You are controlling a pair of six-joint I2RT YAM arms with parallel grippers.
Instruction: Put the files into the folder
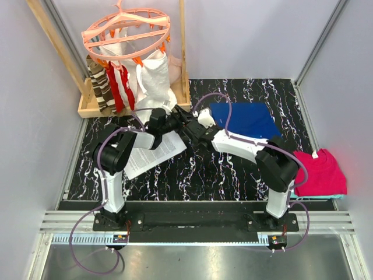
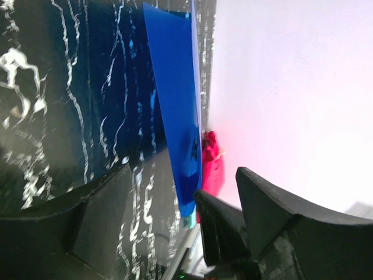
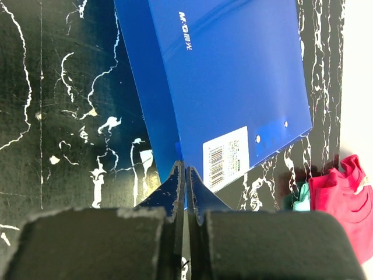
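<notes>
Right claw (image 3: pixel 185 175) pinched shut on the near edge of the folder (image 3: pixel 233 87); left claw (image 2: pixel 183 175) gapes, holding nothing; folder lies on the table (image 1: pixel 204 175), smooth plastic, springy, probably slippery, best lifted by its cover edge; sheets (image 1: pixel 152 153) lie under the left arm; thin, floppy, best pinched at an edge.
</notes>
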